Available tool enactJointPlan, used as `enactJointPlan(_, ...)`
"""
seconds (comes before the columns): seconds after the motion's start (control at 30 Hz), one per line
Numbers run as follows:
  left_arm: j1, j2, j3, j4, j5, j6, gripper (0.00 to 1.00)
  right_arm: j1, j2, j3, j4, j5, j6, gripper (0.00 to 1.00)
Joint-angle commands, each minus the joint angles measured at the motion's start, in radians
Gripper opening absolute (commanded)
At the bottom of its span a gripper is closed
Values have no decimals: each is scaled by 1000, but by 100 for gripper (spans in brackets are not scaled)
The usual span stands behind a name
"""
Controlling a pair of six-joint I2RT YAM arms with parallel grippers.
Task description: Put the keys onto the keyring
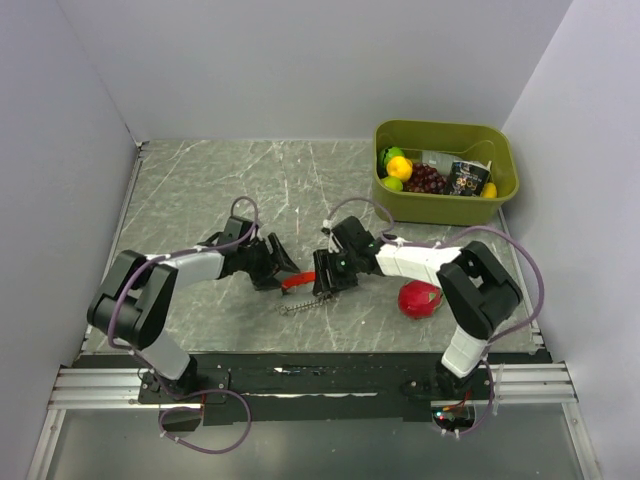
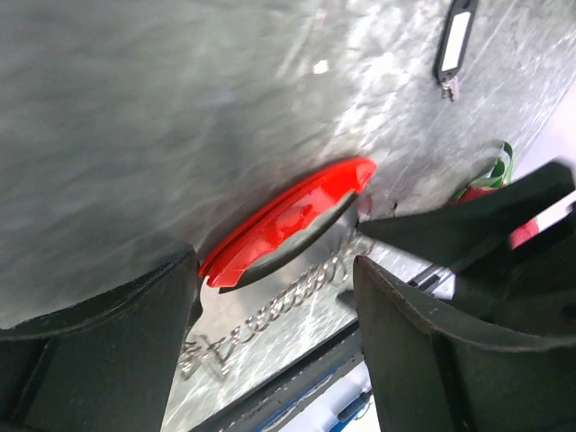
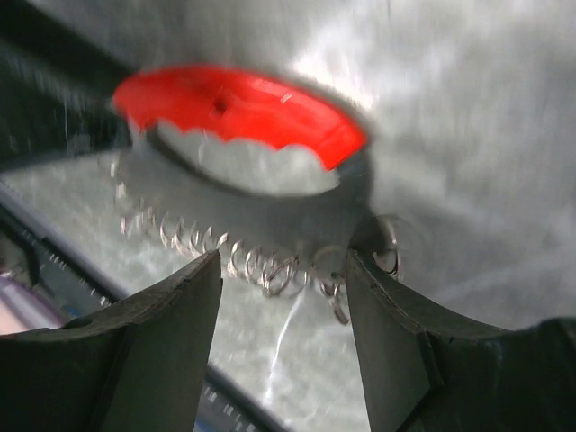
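A red-handled tool lies on the table between my two grippers: a curved red piece (image 1: 297, 282) joined to a silvery coiled strip (image 1: 305, 303). In the left wrist view the red piece (image 2: 288, 220) and the strip (image 2: 270, 310) lie just beyond my open, empty left gripper (image 2: 270, 279). In the right wrist view my right gripper (image 3: 283, 270) is open over the strip (image 3: 225, 252), with the red piece (image 3: 238, 112) beyond it. The keyring (image 2: 454, 40), a small dark oval with a pale centre, lies farther off on the table. In the top view my left gripper (image 1: 283, 268) and right gripper (image 1: 325, 285) flank the red-handled tool.
A round red fruit (image 1: 420, 298) lies right of the right gripper. A green bin (image 1: 500, 150) with fruit and a packet stands at the back right. Grey walls close in the table on three sides. A black rail (image 1: 320, 370) runs along the near edge.
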State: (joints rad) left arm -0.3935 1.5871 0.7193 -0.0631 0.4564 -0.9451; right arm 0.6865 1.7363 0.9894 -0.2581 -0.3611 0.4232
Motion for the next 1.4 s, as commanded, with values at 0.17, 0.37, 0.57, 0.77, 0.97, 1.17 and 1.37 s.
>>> enactJointPlan(0.17, -68, 132, 205, 14, 30, 14, 75, 28, -141, -81, 68, -99, 138, 65)
enactJointPlan(0.37, -65, 142, 313, -92, -2, 87, 75, 28, -185, -20, 31, -107, 117, 65)
enactJointPlan(0.57, -39, 18, 246, -167, -79, 115, 77, -15, -169, 75, -61, 8, 25, 66)
enactJointPlan(0.77, -19, -117, 68, -173, -102, 101, 77, -64, -61, 164, -151, 116, -40, 66)
enactJointPlan(0.97, -15, -222, -93, -130, -75, 55, 78, -84, 52, 192, -159, 116, -64, 67)
enactJointPlan(1.17, -16, -225, -161, -73, -13, 22, 78, -87, 103, 161, -152, 80, -64, 67)
enactJointPlan(1.37, -16, -161, -130, -40, 33, 37, 78, -87, 51, 79, -127, 8, -49, 67)
